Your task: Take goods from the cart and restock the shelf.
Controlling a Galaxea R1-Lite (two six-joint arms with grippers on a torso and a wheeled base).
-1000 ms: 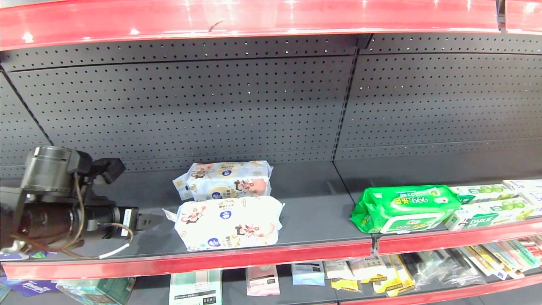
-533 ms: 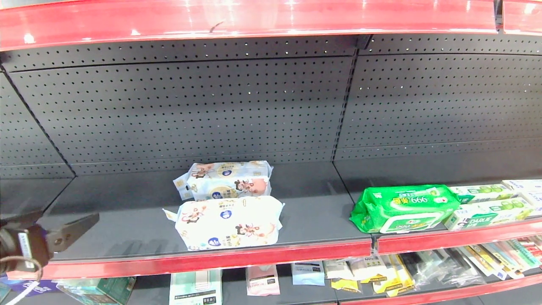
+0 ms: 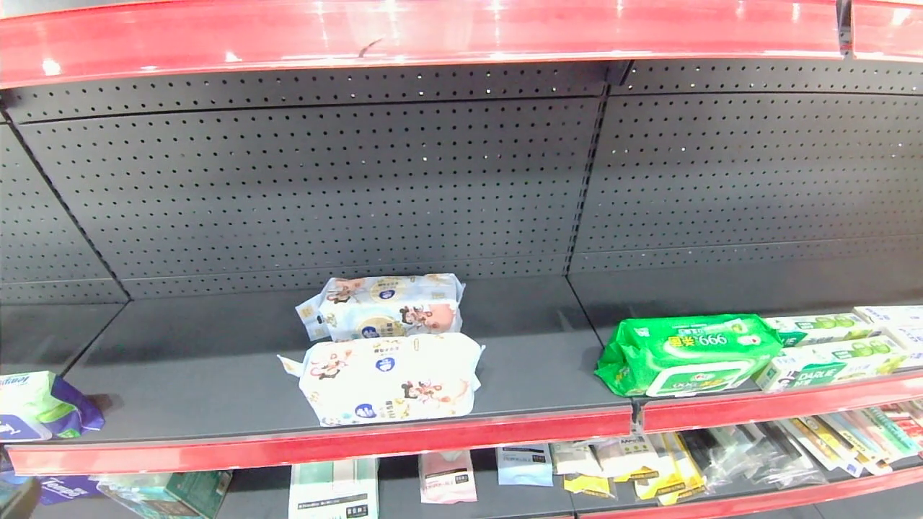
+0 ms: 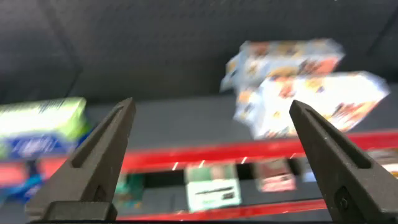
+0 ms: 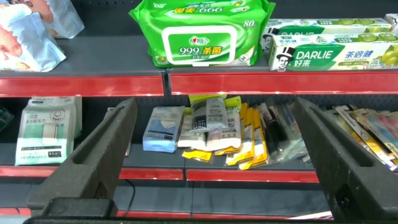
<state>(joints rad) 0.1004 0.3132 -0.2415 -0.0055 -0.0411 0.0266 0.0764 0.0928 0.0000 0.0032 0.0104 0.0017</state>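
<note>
Two white cartoon-print packs lie on the grey shelf (image 3: pixel 216 360), one at the front (image 3: pixel 389 378) and one behind it (image 3: pixel 389 306). A tissue pack (image 3: pixel 36 407) in white, green and blue lies at the shelf's left end. My left gripper (image 4: pixel 211 106) hangs in front of the shelf's red edge, open and holding nothing, with the white packs (image 4: pixel 311 102) and the tissue pack (image 4: pixel 40 127) beyond it. My right gripper (image 5: pixel 216 102) is open and empty, lower down before the shelf below, under the green wipes pack (image 5: pixel 202 34).
Right of the shelf divider lie the green wipes pack (image 3: pixel 689 353) and toothpaste boxes (image 3: pixel 836 349). The shelf below holds small packets (image 5: pixel 211 127) and boxes (image 3: pixel 333 490). Bare shelf floor stretches between the tissue pack and the white packs (image 3: pixel 195 360).
My left arm has drawn back and up, out of the head view. Where it was, the tissue pack now shows on the shelf's left end.
</note>
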